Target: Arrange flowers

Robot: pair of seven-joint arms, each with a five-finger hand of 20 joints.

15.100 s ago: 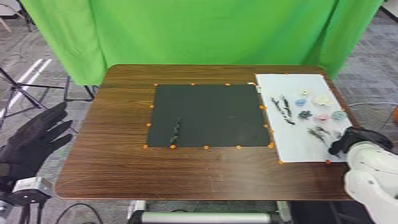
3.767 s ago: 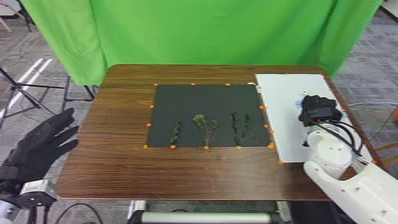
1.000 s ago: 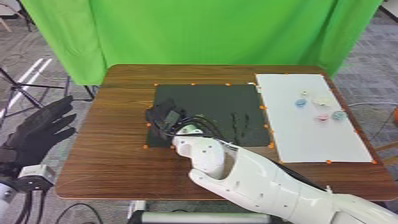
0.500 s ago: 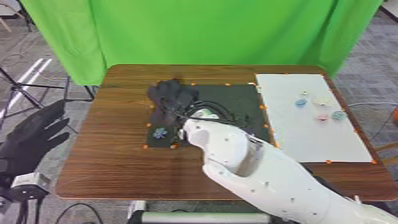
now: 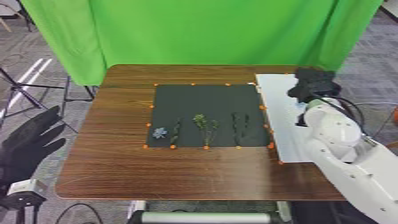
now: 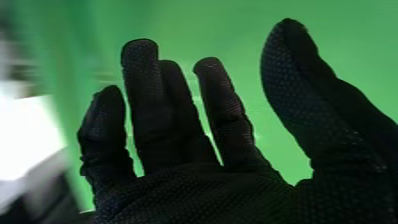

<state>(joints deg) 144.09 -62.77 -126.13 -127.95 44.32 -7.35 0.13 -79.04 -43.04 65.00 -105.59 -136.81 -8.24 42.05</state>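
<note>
The right hand [image 5: 314, 81] hovers, seemingly over the white sheet [image 5: 290, 142] (fingers spread apart).

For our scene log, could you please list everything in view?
Table: one, brown, centre
Curtain: one, green, behind
Mat: one, black, mid-table
Sheet: one, white, table's right
Markers: several, orange, mat's edges
Flower: one, blue-grey, mat's near left
Stems: three, dark, on mat
Sprigs: cluster, green, between stems
Pale flower: one, blue, on sheet
Right arm: one, white, near right
Left robot hand: one, black, left of table
Right robot hand: one, black, at sheet's far end
</note>
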